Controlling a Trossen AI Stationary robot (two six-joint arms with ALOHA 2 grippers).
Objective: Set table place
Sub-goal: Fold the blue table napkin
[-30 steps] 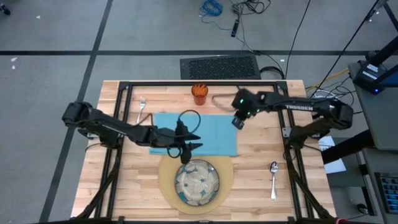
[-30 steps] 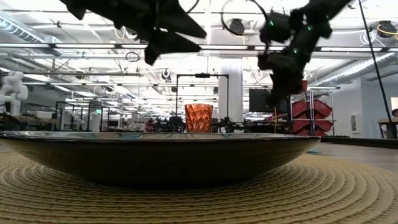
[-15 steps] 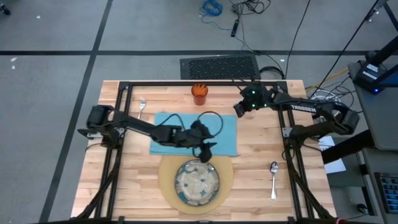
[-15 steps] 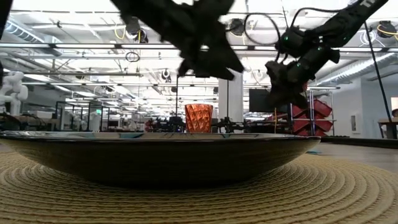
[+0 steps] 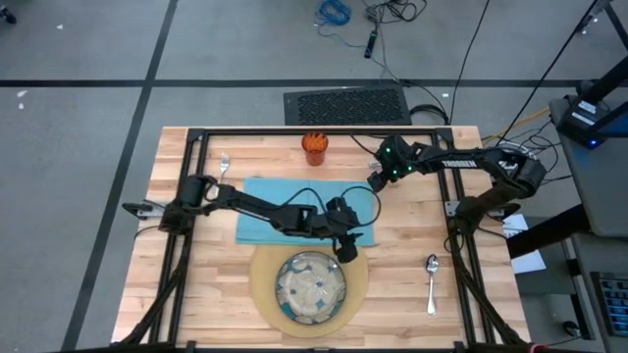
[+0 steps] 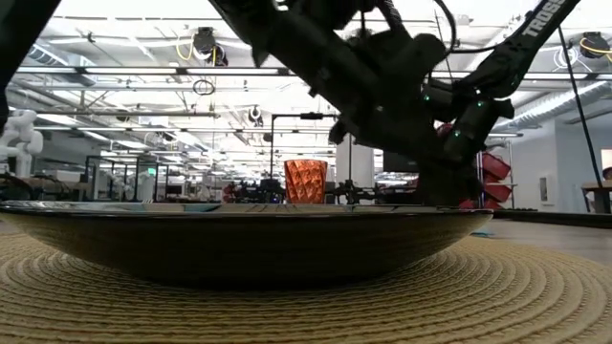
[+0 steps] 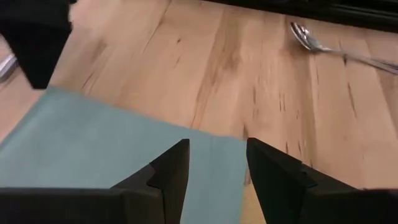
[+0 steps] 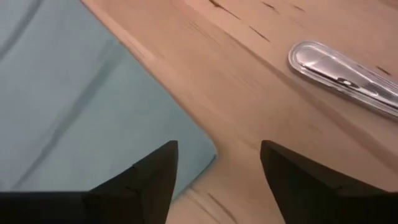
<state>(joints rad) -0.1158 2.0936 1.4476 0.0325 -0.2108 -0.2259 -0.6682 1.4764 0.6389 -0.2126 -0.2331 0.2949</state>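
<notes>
One teal napkin (image 5: 294,211) flat, rectangular, on wooden table (image 5: 412,245).

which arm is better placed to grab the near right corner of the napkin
Left. The left gripper hangs open right over that corner of the teal napkin; the right gripper sits at the far right corner.

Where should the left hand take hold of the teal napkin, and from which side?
Best at a corner, coming from above. The teal napkin lies flat on the table, so only an edge can be pinched. The left hand, open, already hovers over the corner nearest the spoon.
</notes>
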